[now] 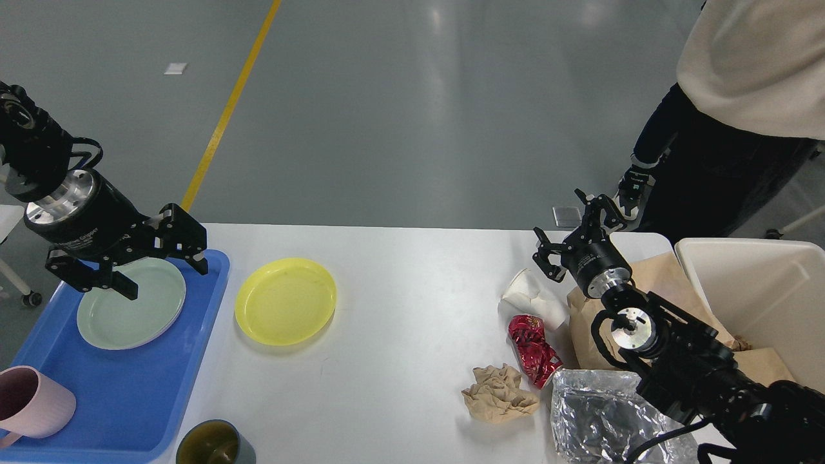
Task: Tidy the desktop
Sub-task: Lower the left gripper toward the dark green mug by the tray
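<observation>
The white desktop fills the lower view. On it lie a yellow plate, a crushed white paper cup, a red foil wrapper, a crumpled brown paper, a silver foil bag and a brown paper bag. My left gripper hangs open over the far edge of a pale green plate in the blue tray. At the table's far right edge my right gripper stands open above the paper cup, holding nothing.
A pink mug sits in the tray's near left corner. A dark green cup stands at the front edge. A cream-white bin stands at the right. A person stands beyond the table's far right corner.
</observation>
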Robot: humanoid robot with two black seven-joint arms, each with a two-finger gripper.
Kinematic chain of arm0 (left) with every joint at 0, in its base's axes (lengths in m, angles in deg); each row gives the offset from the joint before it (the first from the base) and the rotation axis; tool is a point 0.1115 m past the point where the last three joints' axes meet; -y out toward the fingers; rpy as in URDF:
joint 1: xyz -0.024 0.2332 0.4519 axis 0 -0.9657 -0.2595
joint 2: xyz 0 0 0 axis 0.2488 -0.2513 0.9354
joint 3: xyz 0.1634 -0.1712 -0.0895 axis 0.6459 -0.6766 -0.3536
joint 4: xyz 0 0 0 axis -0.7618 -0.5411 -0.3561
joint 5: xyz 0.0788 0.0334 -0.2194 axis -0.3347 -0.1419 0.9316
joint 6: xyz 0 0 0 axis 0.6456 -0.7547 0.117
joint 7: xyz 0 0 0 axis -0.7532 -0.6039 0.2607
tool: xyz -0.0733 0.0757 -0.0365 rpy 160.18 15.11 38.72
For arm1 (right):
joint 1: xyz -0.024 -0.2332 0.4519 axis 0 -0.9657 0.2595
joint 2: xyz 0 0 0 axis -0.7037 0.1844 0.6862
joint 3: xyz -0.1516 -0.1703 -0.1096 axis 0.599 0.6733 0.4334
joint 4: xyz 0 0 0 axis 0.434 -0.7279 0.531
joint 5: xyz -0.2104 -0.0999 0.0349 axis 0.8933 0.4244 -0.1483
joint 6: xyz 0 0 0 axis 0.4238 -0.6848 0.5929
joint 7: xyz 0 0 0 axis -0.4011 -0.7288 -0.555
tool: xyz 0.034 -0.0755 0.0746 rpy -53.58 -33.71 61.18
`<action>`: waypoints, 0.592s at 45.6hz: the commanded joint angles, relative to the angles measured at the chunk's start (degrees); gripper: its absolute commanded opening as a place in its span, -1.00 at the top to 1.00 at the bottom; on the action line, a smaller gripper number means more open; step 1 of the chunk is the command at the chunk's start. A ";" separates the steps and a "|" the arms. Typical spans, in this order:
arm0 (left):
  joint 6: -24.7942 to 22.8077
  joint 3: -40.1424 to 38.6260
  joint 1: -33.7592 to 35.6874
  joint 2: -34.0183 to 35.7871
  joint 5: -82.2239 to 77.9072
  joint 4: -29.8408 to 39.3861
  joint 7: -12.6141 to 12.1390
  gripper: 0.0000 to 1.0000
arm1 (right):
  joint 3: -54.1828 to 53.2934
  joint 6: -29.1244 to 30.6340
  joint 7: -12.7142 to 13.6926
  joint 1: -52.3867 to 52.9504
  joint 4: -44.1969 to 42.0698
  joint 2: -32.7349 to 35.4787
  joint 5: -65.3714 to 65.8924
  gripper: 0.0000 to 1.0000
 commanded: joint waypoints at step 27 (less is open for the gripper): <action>-7.80 2.38 1.14 -11.20 -0.27 4.53 0.63 -0.93 | 0.00 0.00 0.00 0.00 0.00 0.00 -0.04 -1.00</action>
